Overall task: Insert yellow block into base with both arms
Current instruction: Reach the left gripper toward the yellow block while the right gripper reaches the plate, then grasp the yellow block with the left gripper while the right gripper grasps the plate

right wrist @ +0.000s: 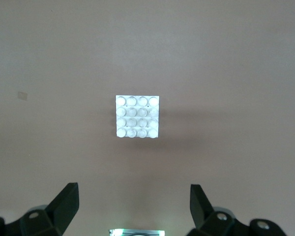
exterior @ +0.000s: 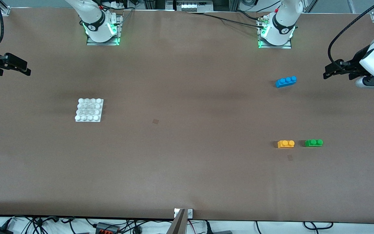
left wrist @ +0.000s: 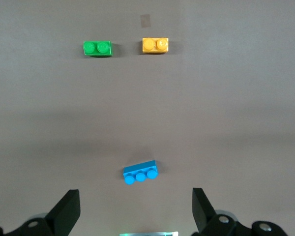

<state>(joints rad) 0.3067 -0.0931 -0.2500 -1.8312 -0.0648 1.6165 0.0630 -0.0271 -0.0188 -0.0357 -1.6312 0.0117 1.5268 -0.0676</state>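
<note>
Front view has both grippers, left gripper [exterior: 327,74] and right gripper [exterior: 26,70], spread wide and empty, while the yellow block [exterior: 286,143] sits just beside the green brick [exterior: 314,142], so a sloppy reach could grab or bump the wrong one.

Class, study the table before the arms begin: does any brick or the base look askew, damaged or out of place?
Only the blue brick sits askew, turned at a slant, while the yellow block and green brick lie squarely beside each other. The base lies flat and looks intact.
</note>
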